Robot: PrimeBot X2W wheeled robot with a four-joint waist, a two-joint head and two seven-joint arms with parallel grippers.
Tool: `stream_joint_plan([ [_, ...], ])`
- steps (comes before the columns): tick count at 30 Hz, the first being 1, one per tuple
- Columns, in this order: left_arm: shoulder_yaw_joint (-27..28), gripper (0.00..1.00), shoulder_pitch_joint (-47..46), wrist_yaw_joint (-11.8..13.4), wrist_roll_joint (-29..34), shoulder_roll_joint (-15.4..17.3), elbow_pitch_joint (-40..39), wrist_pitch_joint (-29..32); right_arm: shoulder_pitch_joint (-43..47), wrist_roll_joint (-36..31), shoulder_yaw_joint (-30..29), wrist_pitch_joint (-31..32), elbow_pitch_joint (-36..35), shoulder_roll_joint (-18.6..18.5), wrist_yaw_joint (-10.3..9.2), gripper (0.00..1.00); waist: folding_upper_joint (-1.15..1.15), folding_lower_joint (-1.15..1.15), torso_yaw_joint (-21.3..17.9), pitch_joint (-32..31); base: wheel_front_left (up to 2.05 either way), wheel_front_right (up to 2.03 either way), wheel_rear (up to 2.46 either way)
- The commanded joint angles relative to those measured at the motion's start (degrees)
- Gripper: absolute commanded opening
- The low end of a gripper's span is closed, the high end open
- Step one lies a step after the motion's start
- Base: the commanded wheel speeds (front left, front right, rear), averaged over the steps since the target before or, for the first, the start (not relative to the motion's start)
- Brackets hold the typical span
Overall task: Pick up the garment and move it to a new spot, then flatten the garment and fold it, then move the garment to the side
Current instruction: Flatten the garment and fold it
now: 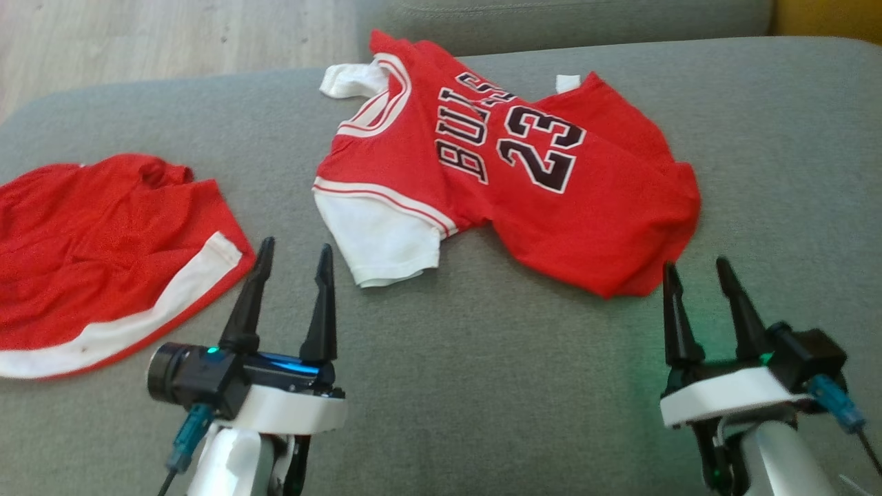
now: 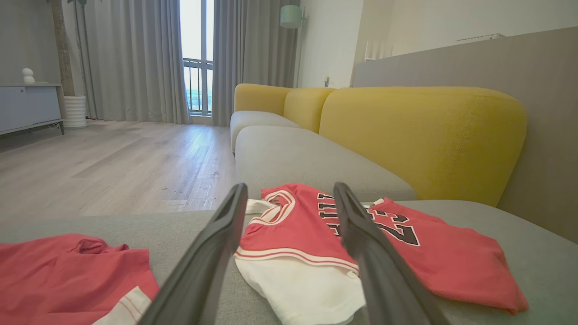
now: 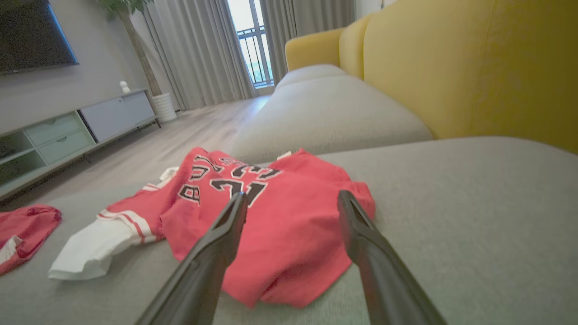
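1. You see a red jersey (image 1: 524,172) lying rumpled on the grey sofa seat (image 1: 482,372). Black letters edged in white read "BULLS", creased in the middle, with the number "23" beside them.
2. Its white sleeve (image 1: 379,241) lies nearest your left tool (image 1: 295,243), whose fingers are spread apart, grasping nothing, just short of the cloth.
3. Your right tool (image 1: 694,263) is likewise released and empty, near the jersey's bottom edge.
4. To the left, well apart, lie red shorts (image 1: 103,262) with a white stripe.
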Motion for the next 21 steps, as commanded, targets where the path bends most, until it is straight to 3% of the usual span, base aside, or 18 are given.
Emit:
stream_joint_plan([
  [1,1.30,1.00,-2.42,-0.22,0.18,0.15,-1.42,-0.29,-2.11,-0.33,1.23,-0.61,0.11,0.01,0.44,1.00,0.00,0.00,0.88,0.56,0.00,0.00,0.00],
  [7,0.05,1.00,-3.12,0.04,-0.41,0.15,-0.84,-0.29,-5.41,1.49,0.47,0.14,9.53,0.01,0.44,1.00,0.00,0.00,3.41,1.98,0.00,0.00,0.00],
  [19,-0.49,1.00,-3.83,0.26,-0.78,0.15,-0.05,-0.29,-12.26,-2.45,-2.02,3.32,26.62,0.02,0.44,1.00,0.00,0.00,6.87,3.59,0.00,0.00,0.00],
  [20,-0.48,1.00,-3.84,0.28,-0.80,0.15,0.00,-0.29,-12.67,-2.19,-1.67,3.25,27.42,0.02,0.44,0.78,0.00,0.00,6.89,3.52,0.00,0.00,0.00],
  [21,-0.45,1.00,-3.85,0.32,-0.81,0.15,0.05,-0.29,-13.09,-2.02,-1.25,2.92,27.94,0.02,0.44,0.12,0.00,0.00,6.86,3.43,0.00,0.00,0.00],
])
